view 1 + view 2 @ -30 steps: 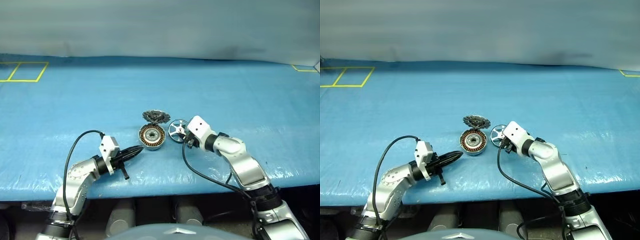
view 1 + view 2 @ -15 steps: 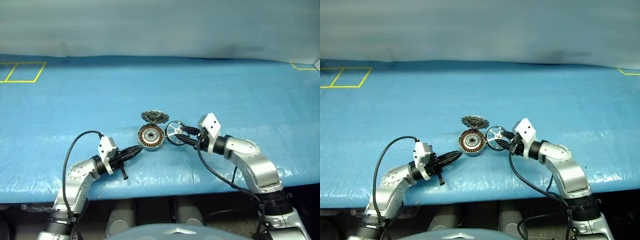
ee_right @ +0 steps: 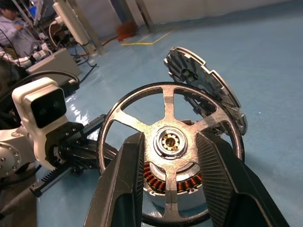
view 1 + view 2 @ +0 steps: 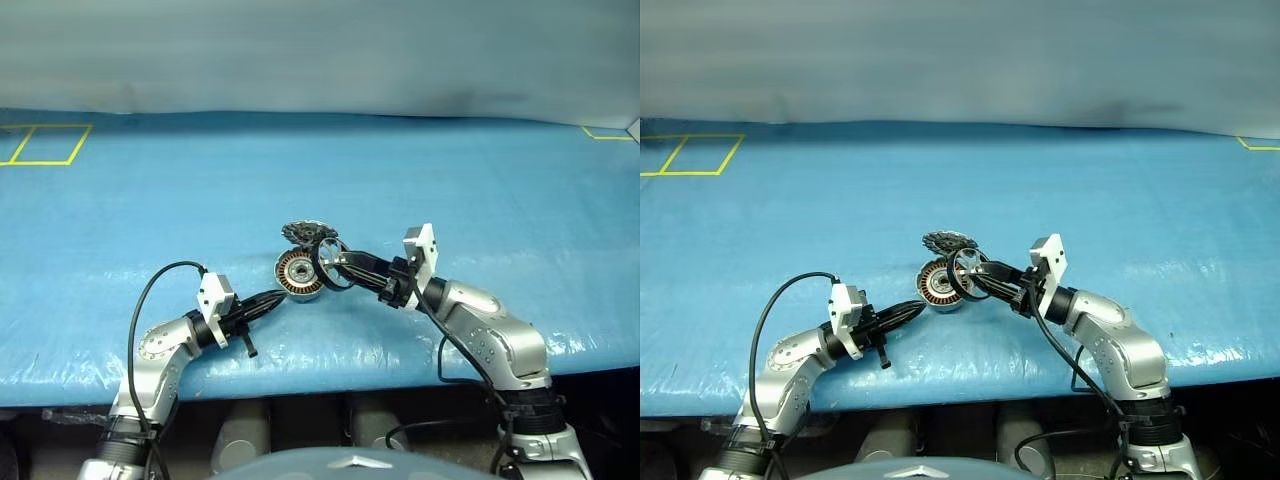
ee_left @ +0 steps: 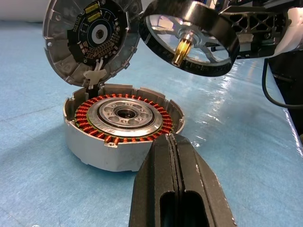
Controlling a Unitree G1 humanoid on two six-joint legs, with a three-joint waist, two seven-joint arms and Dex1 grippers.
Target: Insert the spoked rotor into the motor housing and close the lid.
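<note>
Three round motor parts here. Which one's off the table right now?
The dark-rimmed, silver-spoked rotor: clamped in the right tool, it hangs tilted above the copper-wound silver housing, which rests on the blue table; the scalloped grey lid stands open at its rim.

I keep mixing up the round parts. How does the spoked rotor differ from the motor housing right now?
The spoked rotor is a thin dark-rimmed wheel with silver spokes; the motor housing is a silver cup ringed with copper windings. The rotor hangs tilted above the table, clamped in the right gripper; the housing sits flat on it. Both are round and similarly wide.
</note>
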